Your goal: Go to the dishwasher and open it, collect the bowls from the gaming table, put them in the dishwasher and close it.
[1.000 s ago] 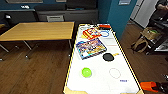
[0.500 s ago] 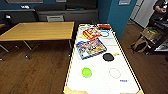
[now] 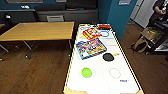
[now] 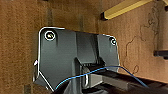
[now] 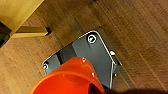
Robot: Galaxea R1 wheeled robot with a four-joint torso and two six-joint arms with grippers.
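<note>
The gaming table (image 3: 70, 65) is a long white-topped table with a yellow rim, straight ahead in the head view. A green bowl (image 3: 86, 72) sits on its near half and a black bowl (image 3: 108, 57) a little farther right. Near them is a pale round outline (image 3: 114, 73); whether it is a bowl I cannot tell. In the right wrist view an orange bowl (image 5: 68, 77) hangs above the wooden floor, carried in my right gripper (image 5: 100, 88). My left gripper (image 4: 90, 75) hangs over bare wooden floor. The dishwasher is out of view.
Colourful game boxes (image 3: 91, 48) and a red and yellow box (image 3: 91, 33) lie on the table's far half. A wooden table (image 3: 37, 30) stands to the left. A person (image 3: 161, 7) and a basket (image 3: 150, 32) are at the far right. Yellow table legs (image 4: 125, 8) (image 5: 31, 31) are close to both arms.
</note>
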